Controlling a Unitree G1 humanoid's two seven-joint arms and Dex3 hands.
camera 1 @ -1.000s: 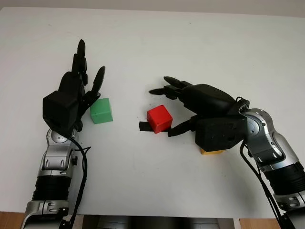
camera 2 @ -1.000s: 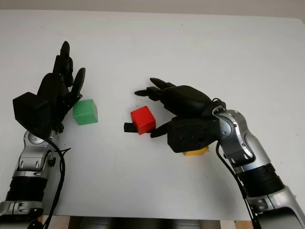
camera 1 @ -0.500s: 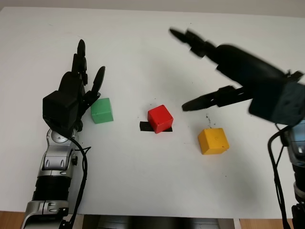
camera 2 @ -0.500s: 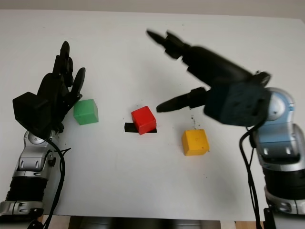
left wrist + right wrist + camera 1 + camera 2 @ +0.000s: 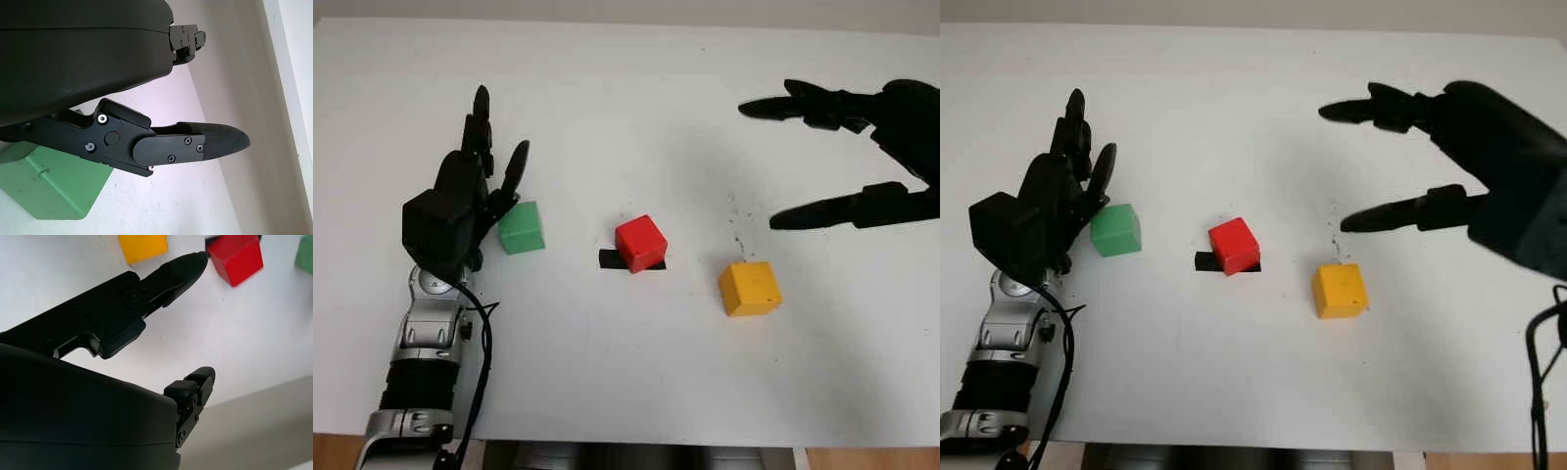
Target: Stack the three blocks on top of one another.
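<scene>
Head view: I see three blocks apart on the white table (image 5: 607, 392). Green (image 5: 522, 227) left, red (image 5: 641, 243) centre on a black strip (image 5: 610, 260), yellow (image 5: 750, 288) right. Left hand (image 5: 460, 201) released, just beside green. Right hand (image 5: 862, 157) raised over the far right, holding nothing.
Left wrist: green sits against the hand shell.
Right wrist: yellow, red, green below, none grasped.

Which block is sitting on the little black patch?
The red block in the middle. It sits partly on the black patch on the table. The green block and the yellow block sit on bare white table.
</scene>
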